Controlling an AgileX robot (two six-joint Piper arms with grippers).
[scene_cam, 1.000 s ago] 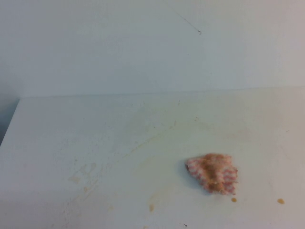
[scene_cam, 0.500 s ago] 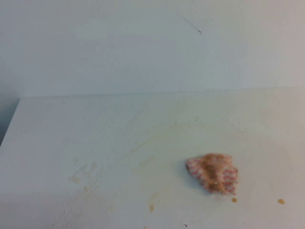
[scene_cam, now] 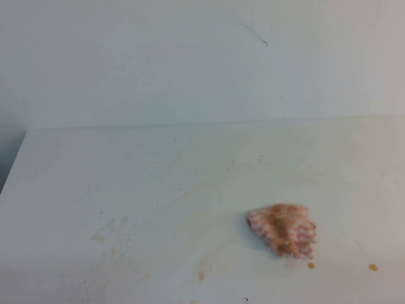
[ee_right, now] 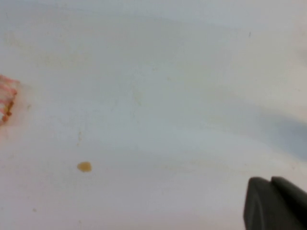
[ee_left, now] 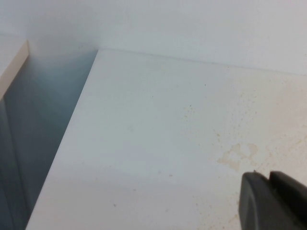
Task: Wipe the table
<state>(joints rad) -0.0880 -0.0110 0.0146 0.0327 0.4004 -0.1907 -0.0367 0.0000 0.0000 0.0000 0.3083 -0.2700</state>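
A crumpled pink-and-white cloth [scene_cam: 283, 229], stained brown, lies on the white table [scene_cam: 126, 171] right of the middle; its edge shows in the right wrist view as cloth [ee_right: 5, 103]. Brown drops [scene_cam: 373, 267] sit near the front right, and one drop [ee_right: 84, 166] appears in the right wrist view. Faint smears [scene_cam: 107, 233] mark the left part. Neither arm appears in the high view. My left gripper [ee_left: 268, 179] is shut, empty, above the table near a smear [ee_left: 237, 155]. My right gripper [ee_right: 271, 184] is shut, empty, well off from the cloth.
The table's left edge [ee_left: 72, 139] drops to a dark gap beside another pale surface [ee_left: 12, 60]. A white wall [scene_cam: 190, 63] rises behind the table.
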